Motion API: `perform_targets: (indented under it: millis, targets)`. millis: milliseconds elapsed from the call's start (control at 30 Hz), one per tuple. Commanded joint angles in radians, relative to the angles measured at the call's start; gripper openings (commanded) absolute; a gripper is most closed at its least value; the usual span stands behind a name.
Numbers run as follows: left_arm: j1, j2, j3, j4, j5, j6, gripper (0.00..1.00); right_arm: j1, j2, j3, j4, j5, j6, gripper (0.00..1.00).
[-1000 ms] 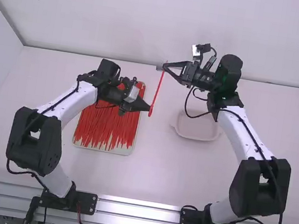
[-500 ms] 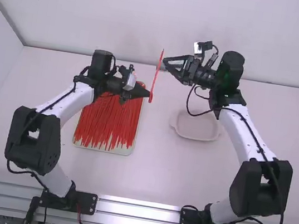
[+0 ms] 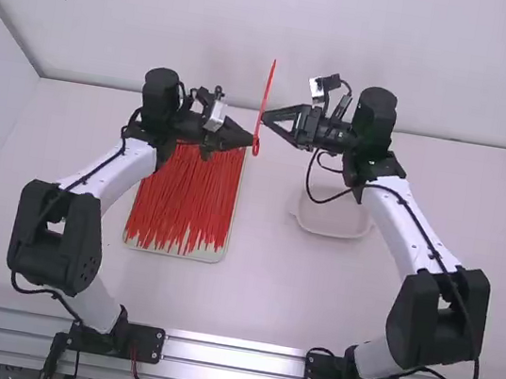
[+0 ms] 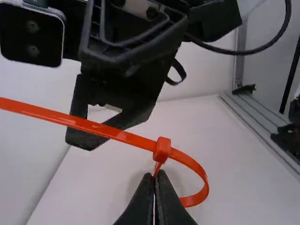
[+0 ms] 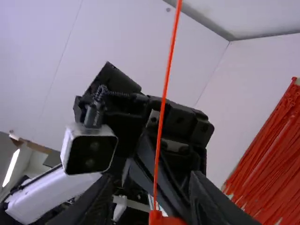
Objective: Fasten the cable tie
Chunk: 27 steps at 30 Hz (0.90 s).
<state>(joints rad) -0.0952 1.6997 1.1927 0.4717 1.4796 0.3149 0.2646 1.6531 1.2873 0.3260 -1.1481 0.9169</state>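
Observation:
A red cable tie (image 3: 264, 105) stands upright in the air between the two grippers. My left gripper (image 3: 247, 139) is shut on it just below its head (image 4: 162, 147), where the strap curls into a small loop (image 4: 200, 187). The long tail (image 5: 167, 89) runs up past the right gripper (image 3: 267, 124). That gripper faces the left one at close range, open, with its fingers (image 5: 202, 196) on either side of the strap near the head.
A tray (image 3: 138, 241) holding several red cable ties lies under the left arm. A white dish (image 3: 330, 217) sits under the right arm. The table's far edge meets the wall just behind the grippers.
The left gripper has risen and moved toward the far wall with the tie. The right gripper has gone from the tail's end to near the head, and the tail now sticks up above it.

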Motion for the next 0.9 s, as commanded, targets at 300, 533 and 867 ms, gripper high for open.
perform_targets:
  millis: [300,533,867]
  targets:
    - [-0.018,-0.002,-0.003,0.134,0.021,-0.188,0.02,0.019,-0.003,0.021,0.007,-0.034,-0.01,0.3]
    - [-0.017,-0.002,-0.003,0.127,0.021,-0.192,0.02,0.023,-0.003,0.02,0.006,-0.034,-0.01,0.22]
    - [-0.029,-0.002,-0.003,0.097,-0.034,-0.188,0.02,0.032,-0.003,0.02,0.006,-0.034,-0.01,0.0]
